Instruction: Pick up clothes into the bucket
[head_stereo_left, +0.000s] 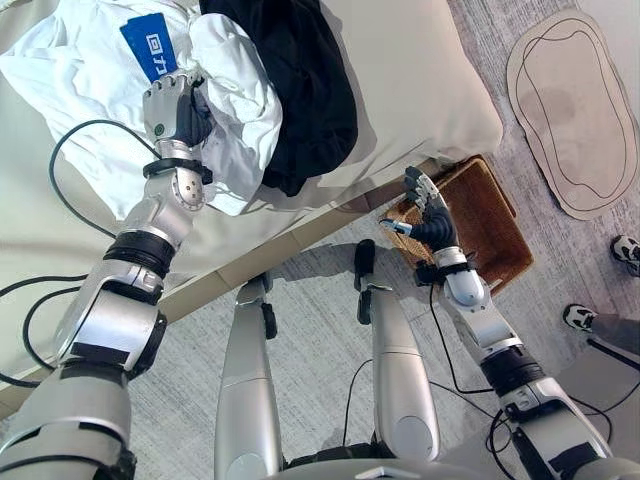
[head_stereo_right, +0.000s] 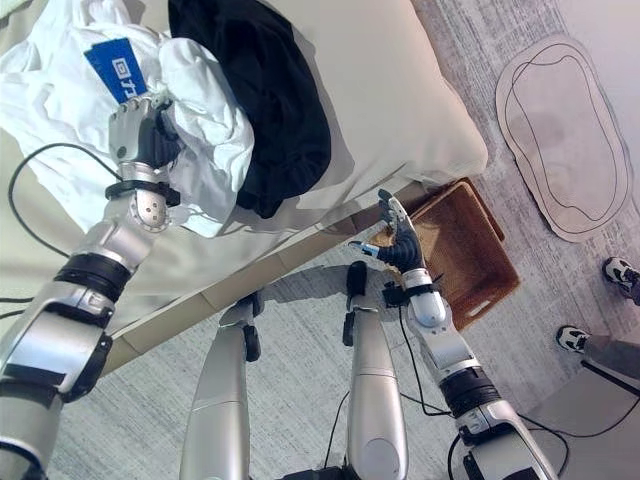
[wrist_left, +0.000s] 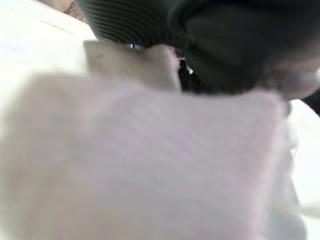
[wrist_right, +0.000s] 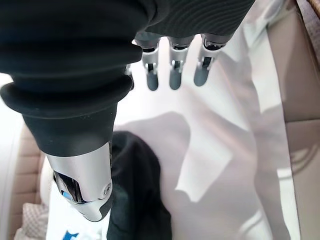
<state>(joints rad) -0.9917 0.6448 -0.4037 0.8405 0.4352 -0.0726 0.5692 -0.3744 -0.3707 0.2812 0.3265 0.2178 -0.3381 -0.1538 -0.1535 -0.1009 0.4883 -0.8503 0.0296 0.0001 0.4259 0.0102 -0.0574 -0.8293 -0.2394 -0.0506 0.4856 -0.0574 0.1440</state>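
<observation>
- Overhead, left eye view: left hand (head_stereo_left: 176, 108) rests on the white garment (head_stereo_left: 90, 70) on the bed (head_stereo_left: 430, 90), fingers curled into the cloth; a black garment (head_stereo_left: 300, 90) lies touching the white one.
- Right eye view: right hand (head_stereo_right: 398, 240), fingers straight and empty, hovers at the bed's edge, over the brown basket (head_stereo_right: 470, 250) on the floor.
- Left wrist view: pale cloth (wrist_left: 150, 160) pressed close.
- Right wrist view: straight fingers (wrist_right: 172, 70) above the bed.

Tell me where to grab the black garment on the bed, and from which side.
Probably the lower bunched edge of the black garment, where folds hang toward the bed's floor-side edge and give fingers cloth to pinch. Come from that edge with the right hand, which hovers open over the wicker basket. The left hand is on the white garment.
</observation>
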